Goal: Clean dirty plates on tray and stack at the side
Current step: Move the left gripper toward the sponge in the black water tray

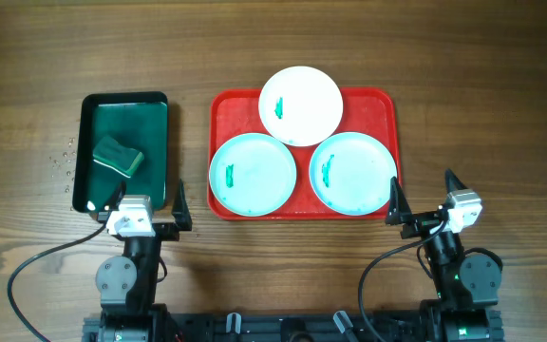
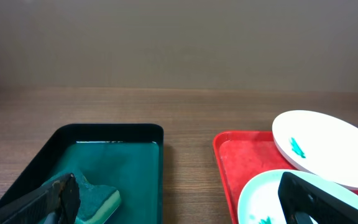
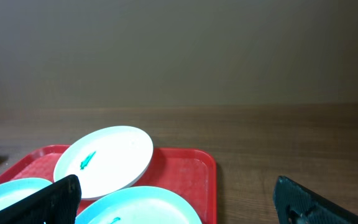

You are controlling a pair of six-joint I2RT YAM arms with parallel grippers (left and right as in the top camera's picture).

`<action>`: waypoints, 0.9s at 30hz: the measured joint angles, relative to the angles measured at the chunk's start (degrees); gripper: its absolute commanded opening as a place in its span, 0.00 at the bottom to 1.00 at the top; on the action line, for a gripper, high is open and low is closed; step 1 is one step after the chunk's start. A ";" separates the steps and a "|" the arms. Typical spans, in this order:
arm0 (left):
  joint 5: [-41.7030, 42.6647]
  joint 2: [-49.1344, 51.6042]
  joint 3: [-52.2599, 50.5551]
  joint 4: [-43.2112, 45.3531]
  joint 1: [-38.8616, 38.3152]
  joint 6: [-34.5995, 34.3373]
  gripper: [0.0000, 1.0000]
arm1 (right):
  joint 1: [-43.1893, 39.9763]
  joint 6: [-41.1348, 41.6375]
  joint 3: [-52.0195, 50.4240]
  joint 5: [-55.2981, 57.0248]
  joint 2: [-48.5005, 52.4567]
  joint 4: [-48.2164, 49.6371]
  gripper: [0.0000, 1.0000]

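A red tray (image 1: 380, 106) sits mid-frame, long axis running left to right. On its lower half lie a left turquoise plate (image 1: 253, 174) and a right turquoise plate (image 1: 352, 172), side by side. A white plate (image 1: 300, 105) overhangs its upper rim. Below, the left claw (image 1: 150, 197) and right claw (image 1: 424, 190) both gape, empty.

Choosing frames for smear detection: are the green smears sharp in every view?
Overhead: evenly lit, no glare, smears crisp on the white plate and both turquoise plates. Left wrist: white plate's smear sharp, near fingers dark and soft. Right wrist: same.
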 measured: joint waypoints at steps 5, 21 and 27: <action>0.15 2.95 0.00 -0.02 0.00 0.00 1.00 | 0.00 0.00 0.00 0.00 0.33 0.00 1.00; 0.17 2.99 0.00 0.00 0.00 0.00 1.00 | 0.00 0.02 0.00 0.00 0.33 0.00 1.00; 0.17 2.99 0.00 -0.02 0.02 0.00 1.00 | 0.00 0.00 0.00 0.00 0.33 0.00 1.00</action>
